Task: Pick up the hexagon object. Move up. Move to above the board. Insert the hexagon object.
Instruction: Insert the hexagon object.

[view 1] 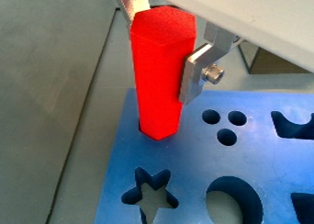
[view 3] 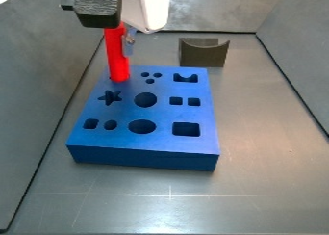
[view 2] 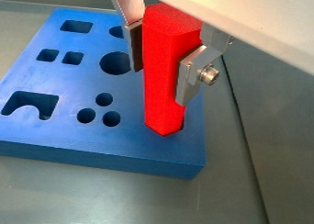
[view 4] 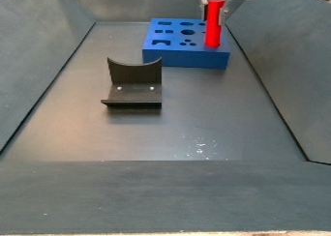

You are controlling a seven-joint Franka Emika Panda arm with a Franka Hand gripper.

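My gripper (view 3: pixel 114 31) is shut on the hexagon object (view 3: pixel 115 54), a bright red prism rod held upright by its upper part. In both wrist views the silver fingers (view 1: pixel 196 67) (view 2: pixel 193 76) clamp the rod (view 1: pixel 160 76) (view 2: pixel 163 81) on two opposite sides. The rod's lower end is in the mouth of its hole in the blue board (view 3: pixel 141 158) near one edge, close to the star hole (view 1: pixel 150 191). In a side view the gripper (view 4: pixel 214 0) holds the rod (view 4: pixel 211 25) at the board (view 4: pixel 195 58).
A dark curved block (view 3: pixel 203 52) stands on the grey floor beyond the board; it also shows in a side view (view 4: pixel 132 85). Sloped grey walls ring the work area.
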